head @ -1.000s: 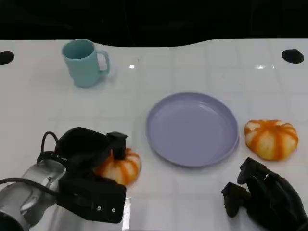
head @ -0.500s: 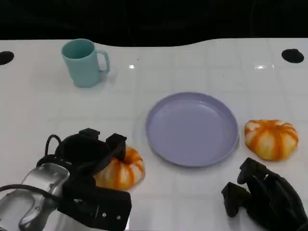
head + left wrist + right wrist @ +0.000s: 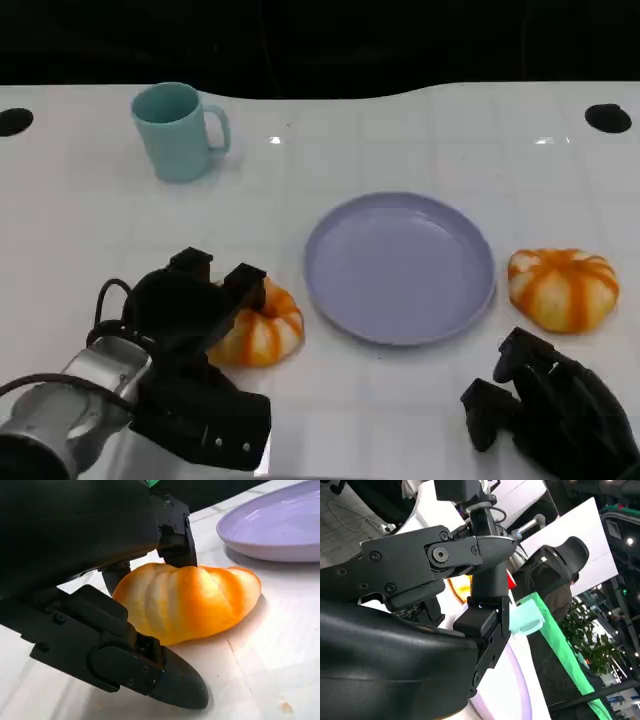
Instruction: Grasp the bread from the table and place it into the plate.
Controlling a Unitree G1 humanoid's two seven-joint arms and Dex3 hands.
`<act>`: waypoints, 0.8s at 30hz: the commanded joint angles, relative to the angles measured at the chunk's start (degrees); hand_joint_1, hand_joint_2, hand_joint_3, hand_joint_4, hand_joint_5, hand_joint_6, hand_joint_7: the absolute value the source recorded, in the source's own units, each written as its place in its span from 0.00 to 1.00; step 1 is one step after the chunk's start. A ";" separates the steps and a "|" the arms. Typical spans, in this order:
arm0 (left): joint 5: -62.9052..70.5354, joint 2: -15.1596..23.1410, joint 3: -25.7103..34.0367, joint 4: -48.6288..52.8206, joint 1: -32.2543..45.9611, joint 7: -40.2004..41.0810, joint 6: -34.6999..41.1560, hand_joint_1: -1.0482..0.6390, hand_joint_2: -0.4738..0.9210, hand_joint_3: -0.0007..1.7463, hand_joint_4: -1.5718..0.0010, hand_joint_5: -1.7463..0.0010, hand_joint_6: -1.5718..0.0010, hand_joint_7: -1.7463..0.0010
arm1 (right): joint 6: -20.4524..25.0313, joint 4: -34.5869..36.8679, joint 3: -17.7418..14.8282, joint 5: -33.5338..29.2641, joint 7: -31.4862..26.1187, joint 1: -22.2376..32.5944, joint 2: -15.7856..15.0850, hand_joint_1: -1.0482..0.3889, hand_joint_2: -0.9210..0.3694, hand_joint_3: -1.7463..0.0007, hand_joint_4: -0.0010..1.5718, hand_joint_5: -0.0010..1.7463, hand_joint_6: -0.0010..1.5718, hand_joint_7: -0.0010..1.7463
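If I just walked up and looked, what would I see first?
Probably the orange-and-white striped bread near the table's front left, with the robot's black left hand wrapped around it. Next comes the big purple plate in the middle, with nothing in it, and a second striped bread just to its right. A teal mug stands at the back left.

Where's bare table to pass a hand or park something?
Bare: the strip between mug and plate, and the far right corner. Crowded: left hand on one bread; right hand close below the second bread.
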 commanded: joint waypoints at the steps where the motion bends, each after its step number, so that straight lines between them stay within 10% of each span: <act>1: 0.13 -1.34 -2.10 9.25 0.81 2.50 -2.53 0.00 0.89 0.02 0.98 0.02 1.00 0.18 | -0.41 -0.59 -0.12 0.26 -0.12 0.46 -0.95 0.33 0.00 0.89 0.49 0.98 0.45 0.80; 4: -0.40 -2.25 -2.18 14.18 -0.30 9.75 -6.57 0.01 0.58 0.69 0.56 0.09 0.70 0.16 | -0.35 -0.39 -0.20 0.47 0.18 0.31 -0.95 0.32 0.00 0.89 0.49 0.98 0.45 0.80; 5: -0.33 -2.55 -2.29 15.80 -0.66 13.02 -8.00 0.00 0.61 0.80 0.27 0.11 0.38 0.25 | -0.28 -0.39 -0.24 0.51 0.11 0.29 -0.91 0.32 0.00 0.89 0.49 0.98 0.45 0.79; 7: 0.07 -3.06 -2.75 18.56 -1.36 18.49 -10.02 0.00 0.65 0.85 0.07 0.09 0.14 0.27 | -0.35 -0.31 -0.26 0.49 0.06 0.23 -0.88 0.32 0.00 0.89 0.50 0.98 0.45 0.79; 13: 0.32 -3.91 -4.16 23.11 -2.97 27.40 -12.28 0.00 0.71 0.94 0.00 0.00 0.04 0.02 | -0.36 -0.48 -0.24 0.33 -0.27 0.19 -0.93 0.32 0.00 0.89 0.49 0.98 0.46 0.78; 24: 0.32 -4.79 -5.06 26.81 -4.12 37.39 -14.46 0.00 0.71 0.99 0.00 0.00 0.00 0.00 | 0.20 -0.48 -0.46 0.75 -0.18 0.06 -1.02 0.33 0.00 0.89 0.49 0.97 0.44 0.79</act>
